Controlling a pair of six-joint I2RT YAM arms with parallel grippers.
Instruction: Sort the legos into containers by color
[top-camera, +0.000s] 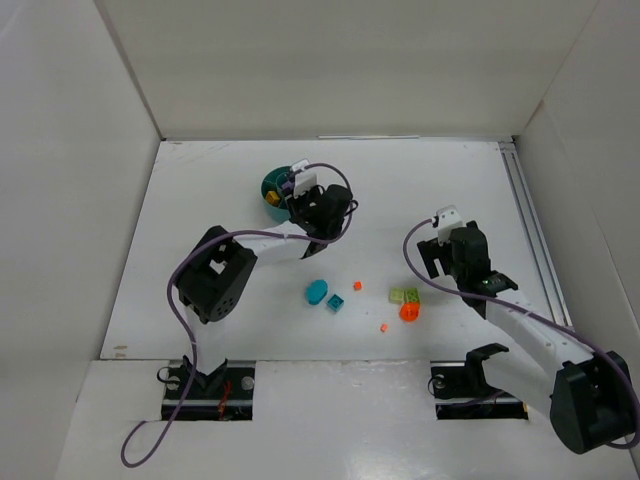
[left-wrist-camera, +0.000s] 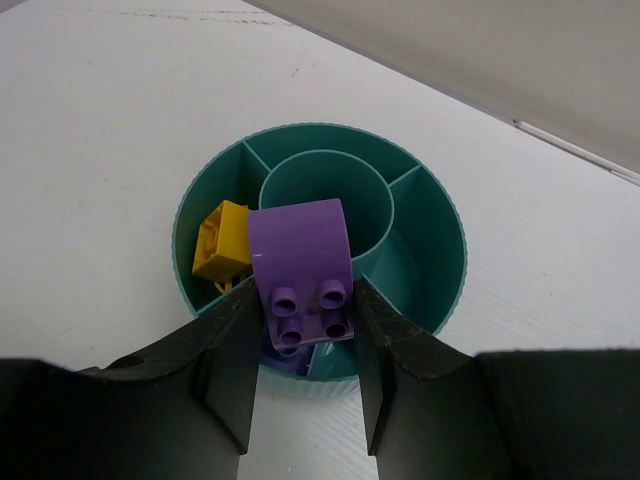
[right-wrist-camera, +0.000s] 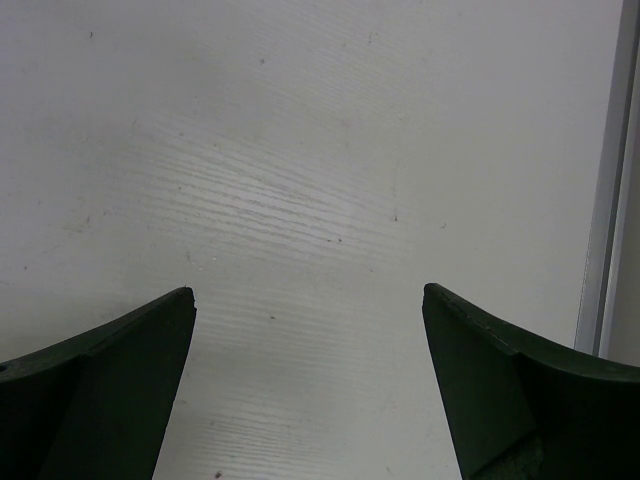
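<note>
Closest to us, the loose legos sit on the table (top-camera: 200, 220): a tiny orange bit (top-camera: 384, 328), an orange round piece (top-camera: 410, 312) touching a lime green brick (top-camera: 404, 296), an orange speck (top-camera: 357, 285), and a teal square brick (top-camera: 337, 302) just beside a teal oval (top-camera: 317, 291).

A bit further out, off to the right of that bunch, the right gripper (right-wrist-camera: 308, 300) hangs with its jaws wide apart. There's only table surface between them, plus a metal rail (right-wrist-camera: 608, 180) off to the side.

Farthest out, the left gripper (left-wrist-camera: 305, 292) is over the dish (left-wrist-camera: 440, 210) with its jaws clamped on a purple brick (left-wrist-camera: 300, 255), studs facing the camera. We'd call this the drop-off step. A yellow brick (left-wrist-camera: 222, 245) is in the left wedge, and another purple piece (left-wrist-camera: 292, 362) lies in the wedge nearest the camera, right under the held one.

Next move is probably just letting go. But the brick overlaps the centre cup (left-wrist-camera: 325, 190), so we'd want it squarely over that near wedge first, or it could tip into the wrong section.

The top view shows what's left to sort, but there the wrist covers most of the dish. The left wrist view shows the compartments and none of the loose pieces.
</note>
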